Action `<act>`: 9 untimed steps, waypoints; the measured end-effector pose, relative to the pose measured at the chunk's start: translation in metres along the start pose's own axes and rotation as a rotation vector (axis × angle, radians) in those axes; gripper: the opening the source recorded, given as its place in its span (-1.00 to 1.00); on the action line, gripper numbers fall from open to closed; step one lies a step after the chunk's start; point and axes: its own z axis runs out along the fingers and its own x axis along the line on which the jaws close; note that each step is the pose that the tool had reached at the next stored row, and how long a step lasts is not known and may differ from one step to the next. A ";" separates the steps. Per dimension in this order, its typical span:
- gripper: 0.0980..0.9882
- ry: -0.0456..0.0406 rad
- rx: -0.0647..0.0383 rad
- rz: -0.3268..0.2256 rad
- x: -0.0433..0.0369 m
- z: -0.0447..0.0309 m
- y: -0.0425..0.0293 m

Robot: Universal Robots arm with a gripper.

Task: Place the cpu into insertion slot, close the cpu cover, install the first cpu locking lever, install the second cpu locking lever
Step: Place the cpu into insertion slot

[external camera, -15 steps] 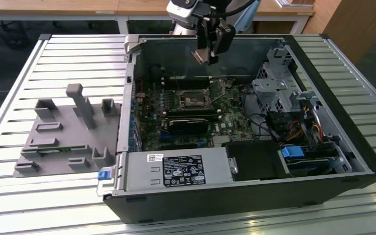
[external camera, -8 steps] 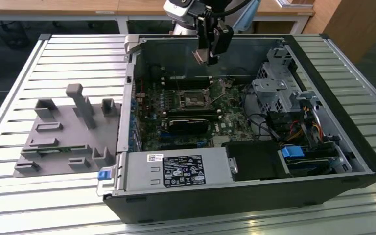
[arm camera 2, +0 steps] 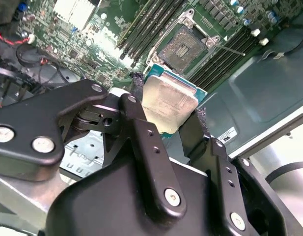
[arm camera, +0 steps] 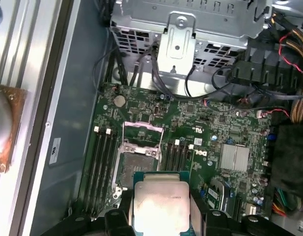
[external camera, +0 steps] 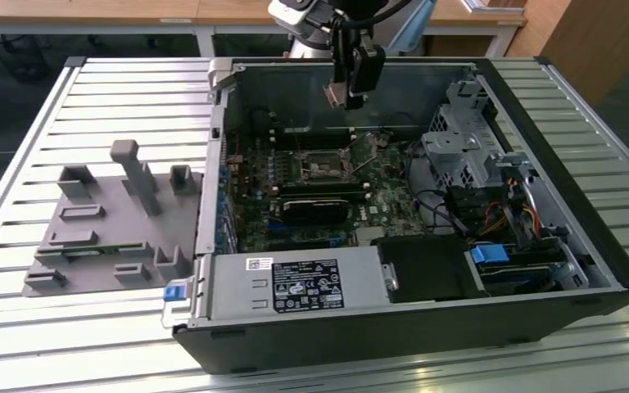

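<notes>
1 gripper hangs over 1 open computer case. Its 2 black fingers are clenched on the edges of 1 cpu, whose metal top faces both wrist views. The cpu is in the air, well apart from the 1 socket, which lies uncovered on the green motherboard with its 1 cover tilted up.

The case rests on a slatted metal table, and wooden desks stand behind it.

Memory slots flank the socket. 1 black card and 1 drive cage sit near it. 1 grey holder block lies on the exterior view's left.
</notes>
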 end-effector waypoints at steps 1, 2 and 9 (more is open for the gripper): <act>0.00 -0.0012 0.000 0.010 0.0000 0.0002 0.0000; 0.00 -0.0022 0.000 0.016 0.0000 0.0005 0.0000; 0.00 -0.0125 0.001 0.024 0.0015 0.0080 -0.0005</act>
